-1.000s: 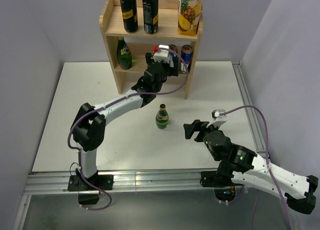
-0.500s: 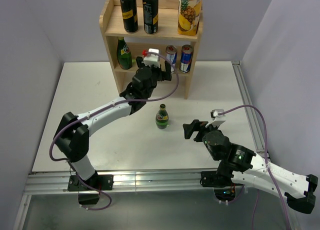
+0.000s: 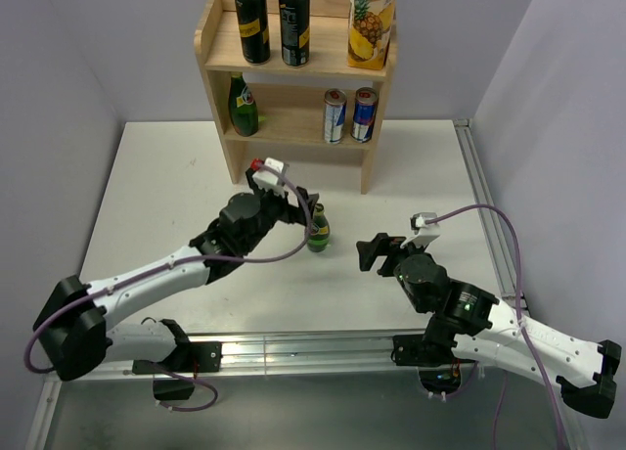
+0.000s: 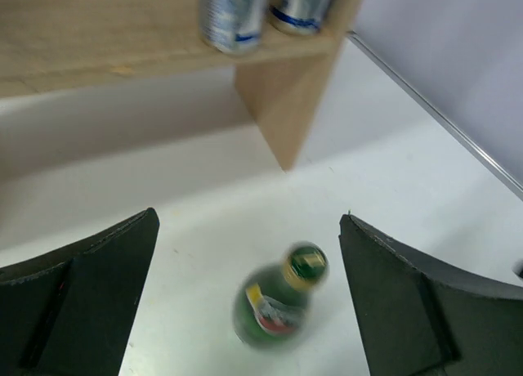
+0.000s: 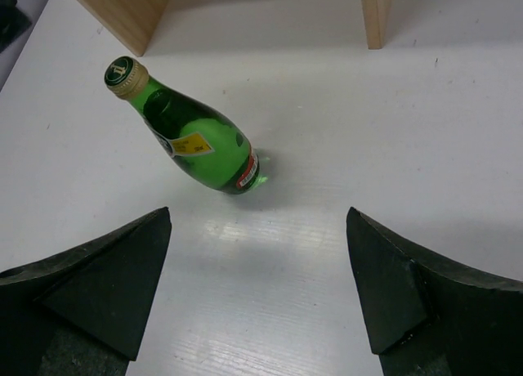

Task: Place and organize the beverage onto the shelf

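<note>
The wooden shelf (image 3: 217, 41) carries two black cans (image 3: 252, 20) on its top tier. On the lower tier stand a green bottle (image 3: 243, 106) and two blue-and-silver cans (image 3: 335, 115). A second green bottle (image 3: 317, 230) stands upright on the table. My left gripper (image 3: 298, 211) hovers open just left of and above it. In the left wrist view that bottle (image 4: 278, 302) appears blurred between the wide-apart fingers of my left gripper (image 4: 249, 217), untouched. My right gripper (image 3: 375, 251) is open to the bottle's right. In the right wrist view the bottle (image 5: 192, 135) lies ahead and left of the right gripper (image 5: 258, 213).
A pineapple juice carton (image 3: 372, 22) stands at the right end of the top tier. A metal rail (image 3: 486, 210) runs along the table's right edge. The shelf's side panel (image 4: 282, 106) is close ahead of the left wrist, with the cans (image 4: 233, 16) above it.
The left arm has pulled back from the shelf's lower tier and dropped toward the bottle on the table, still open and empty. The right arm has stayed put.
</note>
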### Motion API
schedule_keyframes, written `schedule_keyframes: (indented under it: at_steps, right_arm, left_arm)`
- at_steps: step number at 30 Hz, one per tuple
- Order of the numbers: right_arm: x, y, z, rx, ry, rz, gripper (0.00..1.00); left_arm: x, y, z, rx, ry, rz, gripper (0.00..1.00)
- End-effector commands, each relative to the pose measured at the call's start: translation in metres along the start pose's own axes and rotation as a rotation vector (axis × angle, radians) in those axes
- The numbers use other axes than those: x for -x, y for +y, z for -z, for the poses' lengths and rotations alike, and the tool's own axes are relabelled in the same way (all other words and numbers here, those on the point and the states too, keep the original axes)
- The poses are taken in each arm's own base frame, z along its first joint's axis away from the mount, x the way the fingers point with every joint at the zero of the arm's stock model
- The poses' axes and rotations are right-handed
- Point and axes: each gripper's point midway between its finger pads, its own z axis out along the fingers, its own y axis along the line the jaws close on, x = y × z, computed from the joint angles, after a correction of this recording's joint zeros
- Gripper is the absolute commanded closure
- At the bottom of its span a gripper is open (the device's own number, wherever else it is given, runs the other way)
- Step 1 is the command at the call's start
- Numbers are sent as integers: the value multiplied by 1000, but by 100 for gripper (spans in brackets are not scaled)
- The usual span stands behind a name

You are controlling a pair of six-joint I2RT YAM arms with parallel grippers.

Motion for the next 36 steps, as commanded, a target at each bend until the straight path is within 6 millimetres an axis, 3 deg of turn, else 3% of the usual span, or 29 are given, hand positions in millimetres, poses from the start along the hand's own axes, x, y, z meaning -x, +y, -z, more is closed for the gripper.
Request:
schedule_keyframes:
  at_steps: [1, 5, 10, 11, 23, 36]
  right_arm:
    - [3, 1, -3, 0, -18, -7, 5]
    - [3, 1, -3, 3, -22, -15, 5]
    - [3, 1, -2, 4, -20, -13, 5]
    - [2, 1, -2, 4, -20, -14, 5]
    - [2, 1, -2, 7, -19, -18, 5]
    - [-1, 2, -3, 11, -6, -8, 5]
  left_arm:
    - [-1, -27, 23, -129, -17, 53, 1]
    - [-25, -46, 39, -201, 0, 77, 1]
    - [-50, -49, 43, -213, 2, 82, 1]
    - [-61, -49, 39, -209, 20, 73, 1]
    - [-105, -52, -5, -168, 9, 25, 2]
    - [-145, -39, -22, -94, 2, 29, 4]
